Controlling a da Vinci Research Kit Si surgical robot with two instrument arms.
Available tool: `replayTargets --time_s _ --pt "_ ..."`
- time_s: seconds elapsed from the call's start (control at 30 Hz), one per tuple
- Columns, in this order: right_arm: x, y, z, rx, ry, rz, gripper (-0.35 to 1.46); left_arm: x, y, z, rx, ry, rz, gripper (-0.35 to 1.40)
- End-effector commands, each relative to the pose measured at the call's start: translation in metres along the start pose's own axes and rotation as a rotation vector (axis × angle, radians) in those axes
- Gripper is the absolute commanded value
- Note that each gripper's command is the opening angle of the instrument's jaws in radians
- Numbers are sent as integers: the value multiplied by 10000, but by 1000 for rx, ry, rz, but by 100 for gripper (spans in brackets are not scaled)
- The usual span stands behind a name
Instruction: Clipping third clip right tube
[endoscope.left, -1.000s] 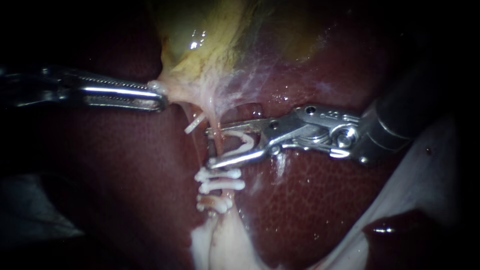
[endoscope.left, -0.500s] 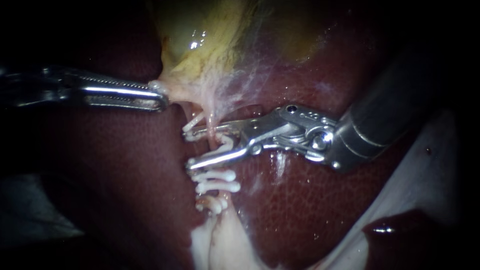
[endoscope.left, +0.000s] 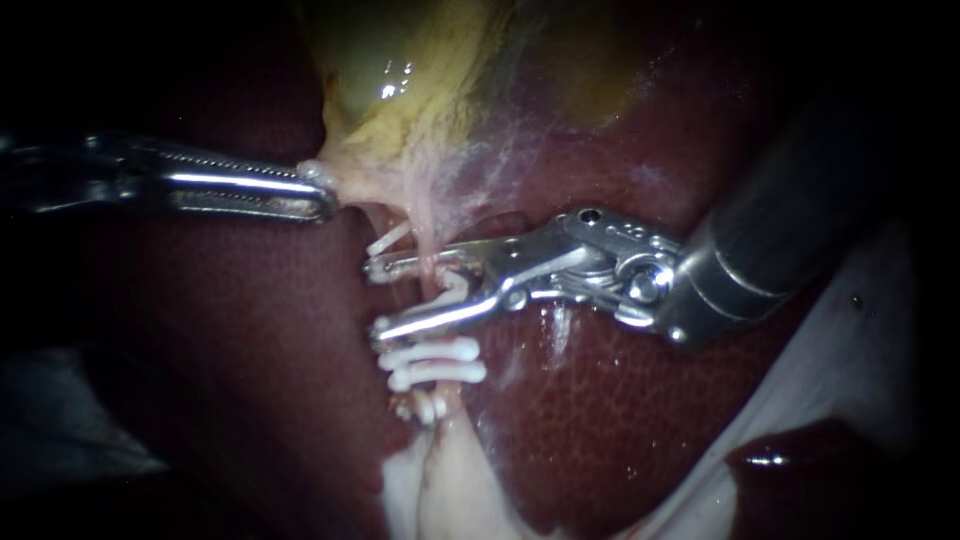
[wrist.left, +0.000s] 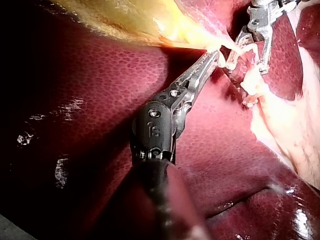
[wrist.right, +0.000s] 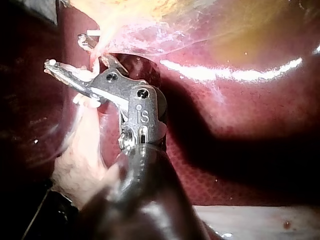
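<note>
Dark red liver (endoscope.left: 620, 420) fills the background, with the yellow gallbladder (endoscope.left: 400, 80) lying above it. The left instrument (endoscope.left: 322, 195) enters level from the left. Its jaws are clamped on the gallbladder's pale lower edge, which stands taut. The right instrument (endoscope.left: 378, 298) comes down from the upper right, its wrist bent so that the jaws point left. These jaws stand apart, both bearing on a white clip (endoscope.left: 455, 288) seated between them, and they straddle the tube (endoscope.left: 430, 262). Three closed clips (endoscope.left: 440, 352) cross the tube below the lower jaw.
</note>
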Motion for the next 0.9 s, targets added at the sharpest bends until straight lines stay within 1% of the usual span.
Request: replayTargets --time_s 0.03,0.17,0.37,0.53,0.6,0.67,0.7,0.73,0.9 --pt "1 -1 -1 -1 0 2 45 0 0 0 0 0 0 -35" --pt "6 -3 -6 1 2 5 41 0 0 0 0 0 0 -35" --pt "6 -4 -6 1 1 17 31 0 0 0 0 0 0 -35" --pt "5 -5 -8 2 1 35 13 0 0 0 0 0 0 -35" --pt "5 -5 -9 5 0 46 2 0 0 0 0 0 0 -35" --pt "5 -6 -10 11 -3 64 -14 0 0 0 -1 0 0 -35" --pt "4 -6 -10 17 -5 76 -31 0 0 0 0 0 0 -35" --pt "4 -6 -11 19 -6 82 -35 0 -1 1 0 0 0 -35" --pt "3 -5 -13 19 -6 88 -35 0 -1 1 0 0 0 -35"
